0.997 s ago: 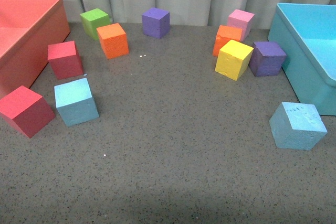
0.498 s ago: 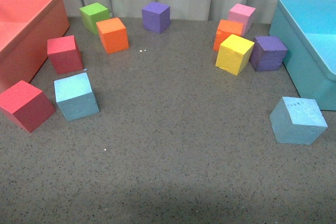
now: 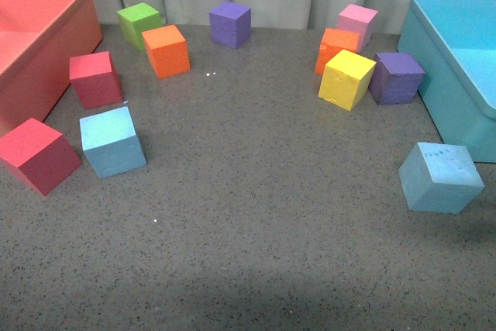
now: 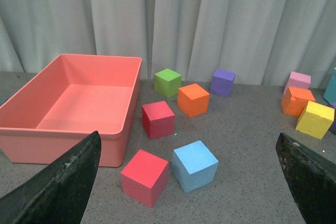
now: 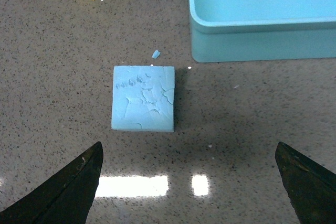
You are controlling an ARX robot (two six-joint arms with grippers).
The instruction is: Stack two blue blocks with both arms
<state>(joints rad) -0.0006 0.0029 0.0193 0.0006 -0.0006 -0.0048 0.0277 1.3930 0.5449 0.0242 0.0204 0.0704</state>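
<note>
One blue block [image 3: 113,141] sits at the left of the grey table, beside a red cube [image 3: 39,154]; it also shows in the left wrist view [image 4: 195,165]. The other blue block [image 3: 440,177], with a rough scuffed top, sits at the right near the turquoise bin [image 3: 465,106]; the right wrist view shows it [image 5: 143,98] from above. My left gripper [image 4: 189,182] is open, well short of its block. My right gripper [image 5: 189,182] is open above the table, the scuffed block just beyond its fingertips. Neither arm shows in the front view.
A salmon-red bin [image 3: 31,60] stands at the left. Red [image 3: 95,79], orange [image 3: 166,50], green [image 3: 139,24] and purple [image 3: 230,24] cubes lie at the back left; pink [image 3: 357,22], orange [image 3: 336,48], yellow [image 3: 346,79] and purple [image 3: 396,77] cubes at the back right.
In the front view the whole scene has shifted slightly up the picture, as if the camera tilted; the blocks keep their places relative to each other.
</note>
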